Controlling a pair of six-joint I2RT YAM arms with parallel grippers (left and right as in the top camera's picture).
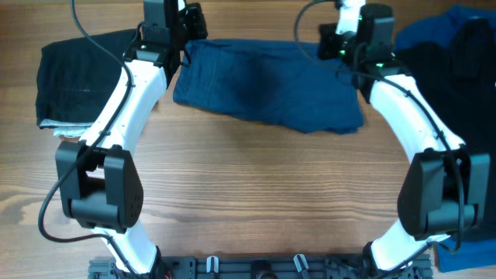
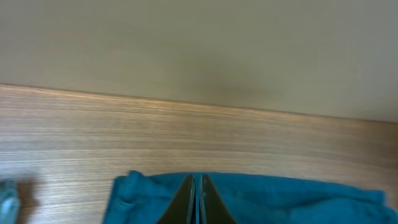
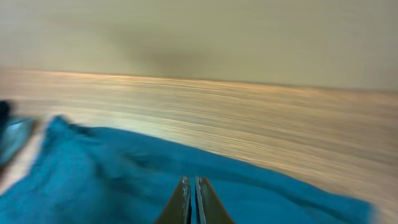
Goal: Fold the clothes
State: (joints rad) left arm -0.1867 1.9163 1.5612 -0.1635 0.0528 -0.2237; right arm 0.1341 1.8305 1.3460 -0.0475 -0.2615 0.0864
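Navy shorts (image 1: 267, 85) lie lengthwise left-to-right on the far side. Both arms stretch far, left gripper (image 2: 196, 199) and right gripper (image 3: 191, 202) clenched over their far corners.

- Light wood-grain table (image 1: 256, 178) spans the overhead view, grain running left to right.
- Plain beige wall (image 2: 199, 43) stands behind the table's far edge, seen from both wrist cameras, blurred in the right one.

I read both arms reaching far forward, mirrored: left arm (image 1: 124, 97), right arm (image 1: 407, 105), wrists angled down. Left gripper (image 2: 197, 186) has its jaws pressed together; right gripper (image 3: 191, 190) too (that view is blurred).
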